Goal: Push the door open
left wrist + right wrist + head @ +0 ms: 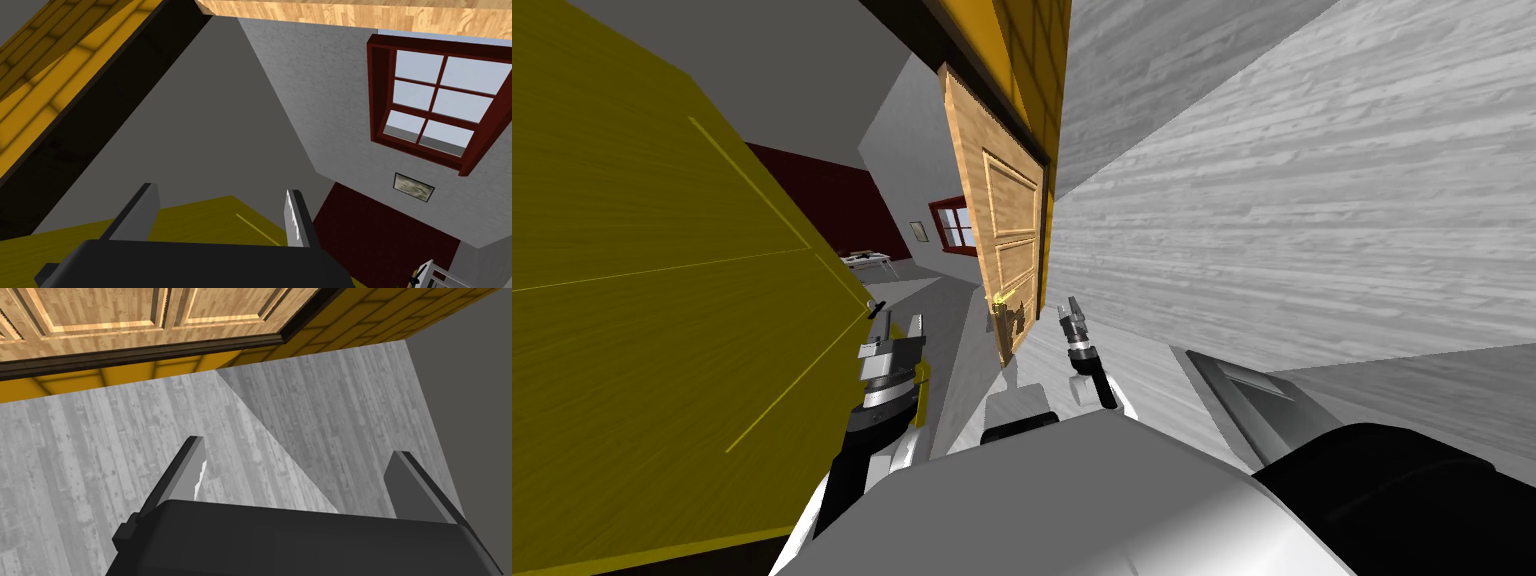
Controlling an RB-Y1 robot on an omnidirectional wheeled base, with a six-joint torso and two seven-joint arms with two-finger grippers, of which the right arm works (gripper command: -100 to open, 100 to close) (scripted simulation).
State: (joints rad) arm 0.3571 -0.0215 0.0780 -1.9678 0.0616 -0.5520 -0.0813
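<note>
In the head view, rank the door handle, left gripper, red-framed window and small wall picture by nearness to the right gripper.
1. Door handle, just left of the right gripper.
2. Left gripper, beyond the edge of the door, by the yellow wall.
3. Red-framed window and small picture, both on the far grey wall: too close to call.

Left arm (864,430): forearm reaching forward and up at the body's left side. Left gripper (901,328): two blade fingers (296,220) standing apart, pointing ahead.
Right arm (1100,380): forearm stretched forward, angled slightly inward. Right gripper (1071,311): fingers (186,470) spread wide.
</note>
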